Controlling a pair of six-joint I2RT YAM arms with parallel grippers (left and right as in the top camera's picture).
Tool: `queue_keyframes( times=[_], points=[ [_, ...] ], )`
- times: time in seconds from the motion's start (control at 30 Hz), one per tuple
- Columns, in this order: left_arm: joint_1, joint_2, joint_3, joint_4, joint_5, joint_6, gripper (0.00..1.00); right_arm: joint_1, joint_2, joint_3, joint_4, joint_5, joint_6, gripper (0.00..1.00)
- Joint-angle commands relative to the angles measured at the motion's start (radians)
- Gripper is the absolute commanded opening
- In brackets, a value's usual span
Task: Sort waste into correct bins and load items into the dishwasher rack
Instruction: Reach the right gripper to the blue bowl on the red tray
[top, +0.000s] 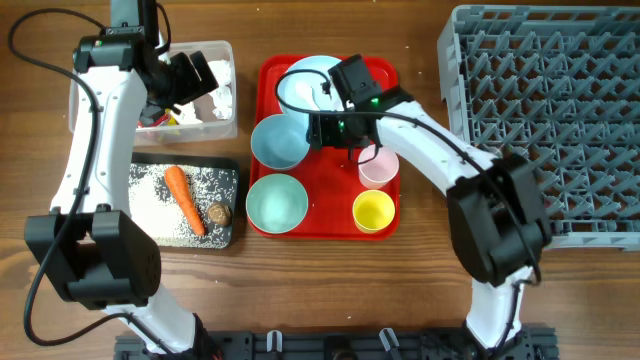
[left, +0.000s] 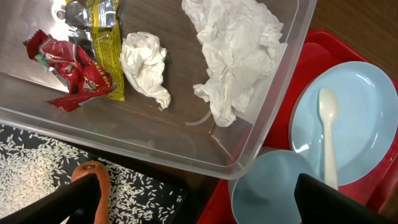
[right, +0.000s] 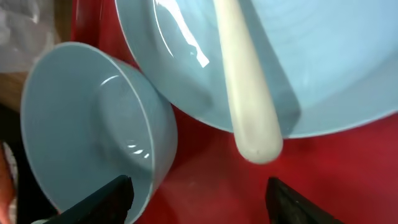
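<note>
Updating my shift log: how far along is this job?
Done: tissues and wrappers lie in the tub; carrot, rice and lump in the black tray. In hand: nothing; left pincer open over the tub, right pincer open above the spoon on the plate. Left: plate, spoon, bowls and cups sit on the red tray; the rack holds nothing.

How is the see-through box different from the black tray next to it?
The clear plastic rectangular tub is see-through with tall walls; the black rectangular tray is dark and shallow. The tub holds crumpled white tissue and crinkly wrappers; the tray holds an orange carrot and white rice grains. Both are rectangular.
</note>
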Motion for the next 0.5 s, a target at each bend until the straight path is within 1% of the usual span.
queue_keyframes(
  times=[0.0,0.13,0.2,0.27,0.3,0.33,0.47],
  points=[
    [0.003,-0.025,-0.005,-0.005,-0.010,-0.016,1.00,0.008,0.018,0.029,0.031,-0.030,-0.053,0.68],
    [0.003,-0.025,-0.005,-0.005,-0.010,-0.017,1.00,0.011,0.034,0.029,0.035,-0.009,-0.118,0.65],
    [0.003,-0.025,-0.005,-0.004,-0.009,-0.017,1.00,0.019,0.048,0.029,0.059,-0.010,-0.150,0.60],
    [0.003,-0.025,-0.005,-0.005,-0.009,-0.017,1.00,0.035,0.068,0.029,0.074,-0.008,-0.186,0.59],
    [0.003,-0.025,-0.005,-0.005,-0.009,-0.017,1.00,0.040,0.080,0.029,0.078,-0.008,-0.187,0.56],
    [0.003,-0.025,-0.005,-0.006,-0.009,-0.017,1.00,0.042,0.093,0.029,0.077,-0.009,-0.188,0.51],
    [0.003,-0.025,-0.005,-0.006,-0.009,-0.017,1.00,0.041,0.095,0.029,0.076,-0.008,-0.183,0.35]
  ],
)
